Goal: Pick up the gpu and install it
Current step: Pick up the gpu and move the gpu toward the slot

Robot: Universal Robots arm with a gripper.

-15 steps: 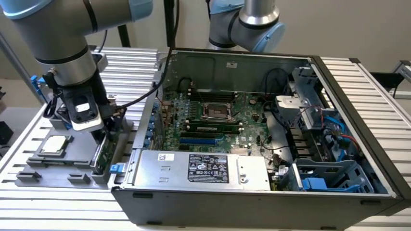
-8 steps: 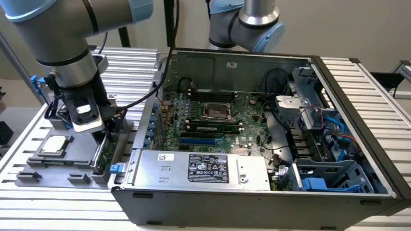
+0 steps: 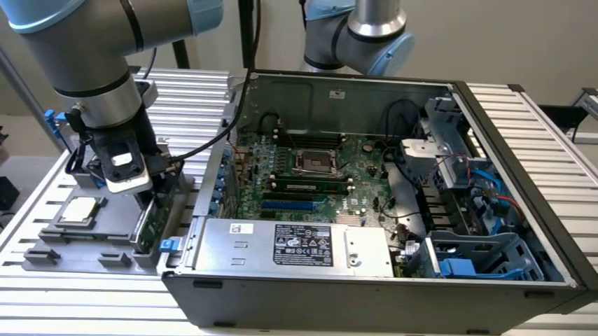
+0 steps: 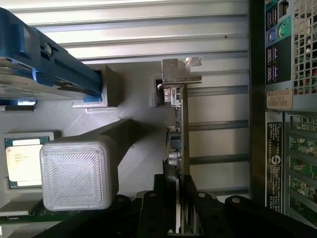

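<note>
Computer case point(image 3: 374, 301): open, motherboard exposed, fills the centre and right of the exterior view.
Grey fixture tray point(image 3: 84, 245): lower left of the exterior view, beside the case.
Gpu point(image 4: 182, 124): stands on edge in a tray slot, silver bracket at one end. Likely light, stiff and fragile, best held by the bare board edge.
Gripper point(image 4: 182, 218): astride that edge, narrow. Cannot tell whether it clamps.
CPU chip point(image 3: 80, 208): seated in the tray.

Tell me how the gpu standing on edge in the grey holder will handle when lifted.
The gpu is a thin board, so probably light and stiff, though bending could harm it. Standing on edge, it would likely tip once free of the grey holder.
</note>
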